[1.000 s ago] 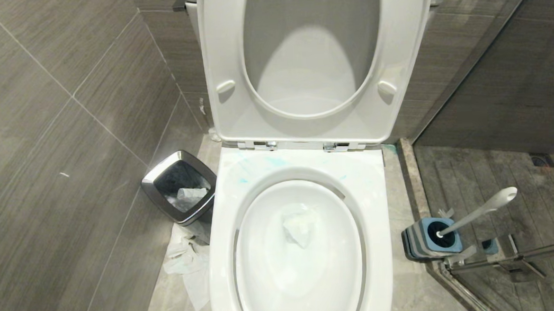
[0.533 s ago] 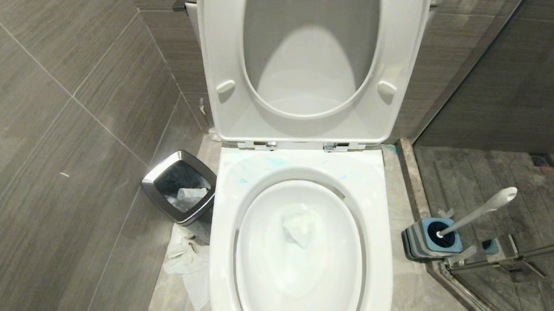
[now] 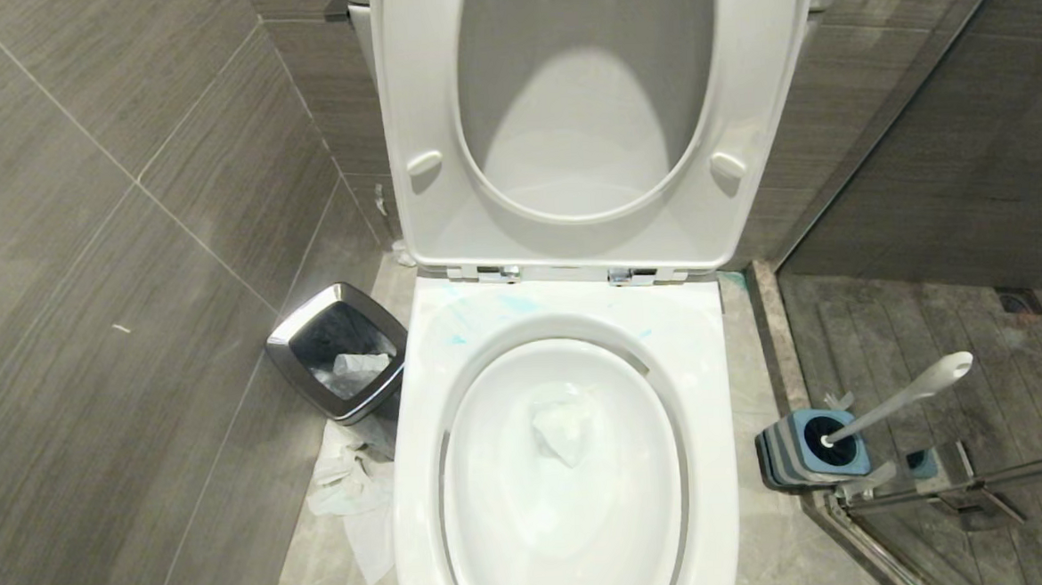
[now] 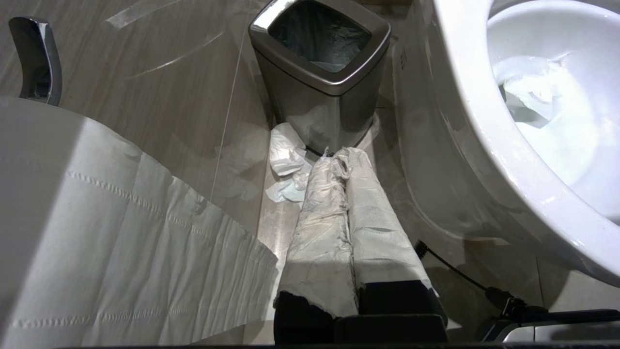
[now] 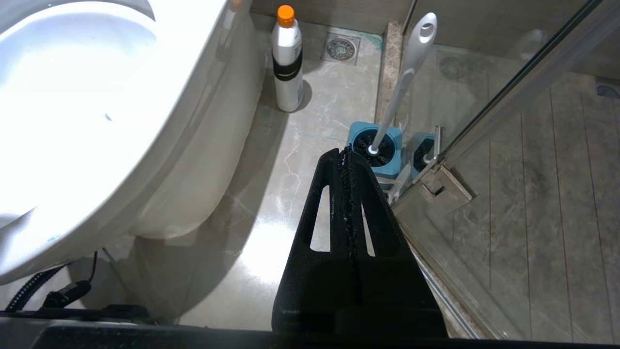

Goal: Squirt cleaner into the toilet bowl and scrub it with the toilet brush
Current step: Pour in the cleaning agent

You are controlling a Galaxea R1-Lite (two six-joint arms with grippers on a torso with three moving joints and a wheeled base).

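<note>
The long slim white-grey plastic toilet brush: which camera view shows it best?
The right wrist view: the long slim white-grey plastic toilet brush appears whole, from its flattened end down into the square blue holder. The head view shows brush and holder too, but off at the right side. The left wrist view does not show it.

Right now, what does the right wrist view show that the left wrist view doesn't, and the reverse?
Only the right wrist view shows the shut right tool, the toilet brush standing in its blue holder, a white bottle with an orange cap, a floor drain and the glass shower door. Only the left wrist view shows the shut, paper-wrapped left tool, the steel bin, crumpled tissue on the floor and a hanging paper sheet. Both show the toilet bowl.
</note>
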